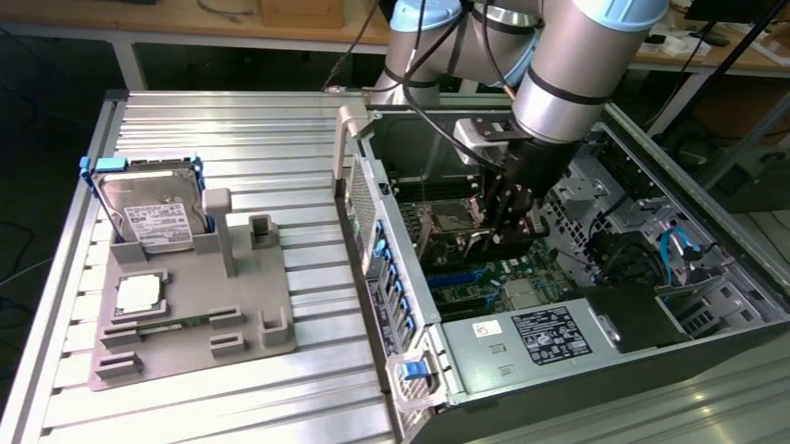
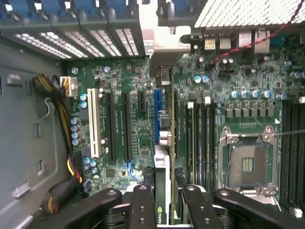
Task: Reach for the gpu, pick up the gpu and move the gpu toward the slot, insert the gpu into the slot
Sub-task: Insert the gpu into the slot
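Entry: transport step, card at the board, not yet seated.

The arm reaches down into the open computer case (image 1: 408, 305), which lies on the table (image 1: 222, 120) at the exterior view's right. The gripper (image 1: 506, 236) hangs low over the motherboard (image 2: 128, 71), near the middle of the case.

Fingers (image 2: 143, 205): drawn in narrow and clamped on the gpu (image 2: 161, 164), one on each face. In the wrist view I look down on the card edge-on, with its length running away from the gripper.

The slot (image 2: 157, 114) is the blue strip between the black connectors and the memory slots (image 2: 202, 138). Its blue top is uncovered. The card's edge runs parallel to it and just beside it, toward the memory-slot side, not directly above. I cannot tell the height of the card over the board.

Judgement: pick-up is done and the carry is nearly done. I am in the alignment phase ahead of insertion.

What insertion calls for, as I read it: a small sideways correction so the card's lower edge sits over the blue strip along its full length. The card must be kept upright, then pressed straight down, with the bracket end meeting the rear wall of the case.

The hard drive (image 1: 154, 217) stands in its holder at the exterior view's left, well apart.
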Robot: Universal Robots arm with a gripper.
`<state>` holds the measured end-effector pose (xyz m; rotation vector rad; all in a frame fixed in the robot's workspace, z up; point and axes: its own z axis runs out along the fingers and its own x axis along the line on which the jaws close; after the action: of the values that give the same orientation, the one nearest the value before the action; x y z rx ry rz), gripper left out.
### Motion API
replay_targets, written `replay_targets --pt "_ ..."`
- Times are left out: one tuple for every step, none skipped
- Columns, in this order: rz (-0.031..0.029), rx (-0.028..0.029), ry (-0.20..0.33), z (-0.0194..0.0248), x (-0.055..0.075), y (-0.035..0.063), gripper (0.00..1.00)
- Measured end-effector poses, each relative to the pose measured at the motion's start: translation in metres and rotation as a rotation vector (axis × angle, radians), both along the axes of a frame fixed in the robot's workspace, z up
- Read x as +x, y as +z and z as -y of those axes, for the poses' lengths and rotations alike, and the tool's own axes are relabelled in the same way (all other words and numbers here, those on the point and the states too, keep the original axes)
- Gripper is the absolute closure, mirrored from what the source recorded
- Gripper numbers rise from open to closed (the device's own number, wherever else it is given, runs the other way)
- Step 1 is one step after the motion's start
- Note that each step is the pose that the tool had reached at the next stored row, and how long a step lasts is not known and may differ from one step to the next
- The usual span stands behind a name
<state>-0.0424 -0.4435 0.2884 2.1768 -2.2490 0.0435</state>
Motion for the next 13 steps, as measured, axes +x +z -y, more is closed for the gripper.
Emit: replay_targets --pt "0.0006 0.0 0.0 0.0 -0.0019 -0.0002 0.73" --pt "0.0012 0.0 0.0 0.0001 -0.0028 -0.0005 0.73" --pt "0.0017 0.0 0.0 0.0005 -0.003 -0.0009 0.73" --pt "0.0019 -0.0002 0.0 0.0013 -0.003 -0.0014 0.73" --pt "0.0021 0.0 0.0 0.0022 -0.003 -0.0022 0.73" --pt "0.0023 -0.0001 0.0 0.0032 -0.003 -0.0028 0.73" --pt "0.0025 -0.0001 0.0 0.004 -0.003 -0.0032 0.73" --pt "0.0028 0.0 0.0 0.0047 -0.0031 -0.0036 0.73" --pt "0.0031 0.0 0.0 0.0051 -0.0033 -0.0039 0.73" --pt "0.0035 0.0002 0.0 0.0053 -0.004 -0.0043 0.73" --pt "0.004 0.0 0.0 0.0054 -0.0057 -0.0044 0.73" --pt "0.0046 -0.0002 0.0 0.0055 -0.0083 -0.0045 0.73" --pt "0.0052 -0.0001 0.0 0.0056 -0.0106 -0.0046 0.73"
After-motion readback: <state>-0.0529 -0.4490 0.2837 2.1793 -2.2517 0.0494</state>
